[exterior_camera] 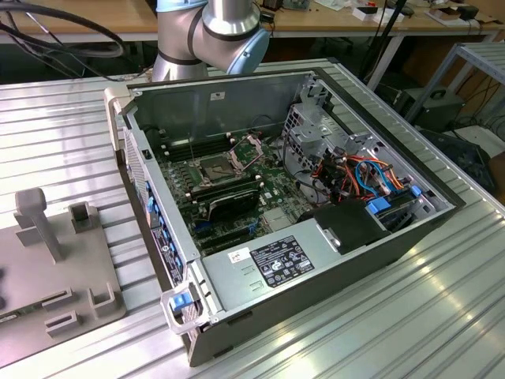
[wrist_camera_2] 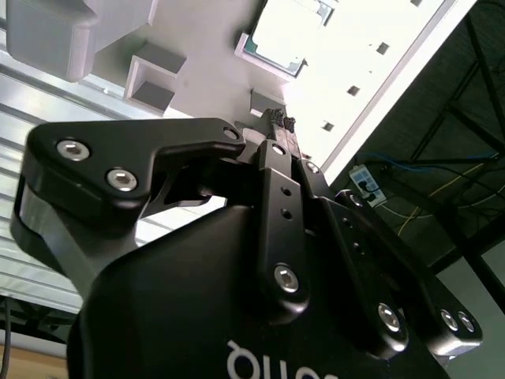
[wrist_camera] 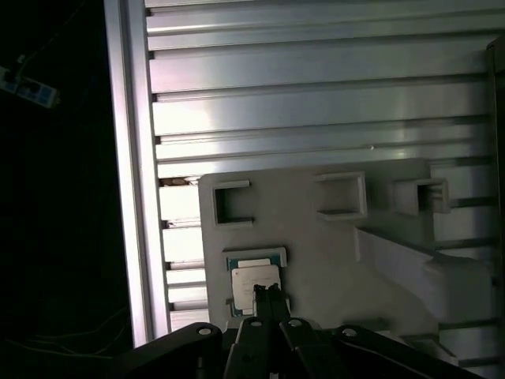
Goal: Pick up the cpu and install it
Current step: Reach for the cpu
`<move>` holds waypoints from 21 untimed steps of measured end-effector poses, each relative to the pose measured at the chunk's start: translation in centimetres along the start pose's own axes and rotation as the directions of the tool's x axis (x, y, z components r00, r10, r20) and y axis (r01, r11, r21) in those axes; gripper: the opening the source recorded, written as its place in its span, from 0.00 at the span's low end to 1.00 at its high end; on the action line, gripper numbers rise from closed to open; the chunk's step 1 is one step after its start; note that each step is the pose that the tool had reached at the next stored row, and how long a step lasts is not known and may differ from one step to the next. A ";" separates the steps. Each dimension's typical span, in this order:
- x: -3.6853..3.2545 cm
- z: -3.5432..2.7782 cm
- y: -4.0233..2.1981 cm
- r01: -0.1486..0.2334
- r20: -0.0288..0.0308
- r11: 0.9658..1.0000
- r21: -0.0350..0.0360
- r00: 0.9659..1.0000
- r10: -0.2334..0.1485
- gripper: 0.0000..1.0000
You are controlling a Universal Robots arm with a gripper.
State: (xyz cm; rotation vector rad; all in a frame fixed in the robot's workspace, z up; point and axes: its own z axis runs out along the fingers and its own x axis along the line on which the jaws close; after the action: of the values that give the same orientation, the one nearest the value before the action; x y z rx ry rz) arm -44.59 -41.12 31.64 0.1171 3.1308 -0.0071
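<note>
The cpu [wrist_camera: 252, 278] is a small square chip with a pale metal top and a green rim. It lies flat in a shallow seat on the grey fixture plate [wrist_camera: 331, 245]. In the second wrist view the cpu [wrist_camera_2: 278, 31] sits beyond the fingertips. My gripper [wrist_camera: 267, 292] hovers over the chip's edge with both black fingers pressed together and nothing between them; in the second wrist view my gripper [wrist_camera_2: 279, 121] is likewise shut. In the exterior view the dark cpu socket [exterior_camera: 215, 167] on the motherboard has its metal frame [exterior_camera: 246, 150] hinged up.
The open computer case [exterior_camera: 316, 260] lies on the ribbed aluminium table [exterior_camera: 410, 324], with cables [exterior_camera: 355, 175] and a drive cage at the exterior view's right. The grey fixture plate [exterior_camera: 47, 276] carries an upright post [exterior_camera: 35, 217] and small brackets. The arm's base [exterior_camera: 207, 35] stands behind the case.
</note>
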 end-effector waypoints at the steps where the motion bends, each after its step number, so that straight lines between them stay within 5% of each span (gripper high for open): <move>1: 0.00 0.05 0.00 0.000 0.000 1.000 0.000 1.000 0.000 0.11; 3: 0.00 0.15 0.00 0.000 0.000 1.000 0.000 1.000 0.000 0.11; 6: 0.01 1.13 0.00 0.000 0.000 1.000 0.003 1.000 0.000 0.11; 8: 0.16 3.29 0.00 0.000 0.000 1.000 0.004 1.000 0.000 0.11; 21: 0.17 4.02 0.01 0.000 0.000 1.000 0.004 1.000 0.000 0.11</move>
State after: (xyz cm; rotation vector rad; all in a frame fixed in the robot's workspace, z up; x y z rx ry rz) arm -44.72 -41.12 27.62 0.1171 3.1306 -0.0132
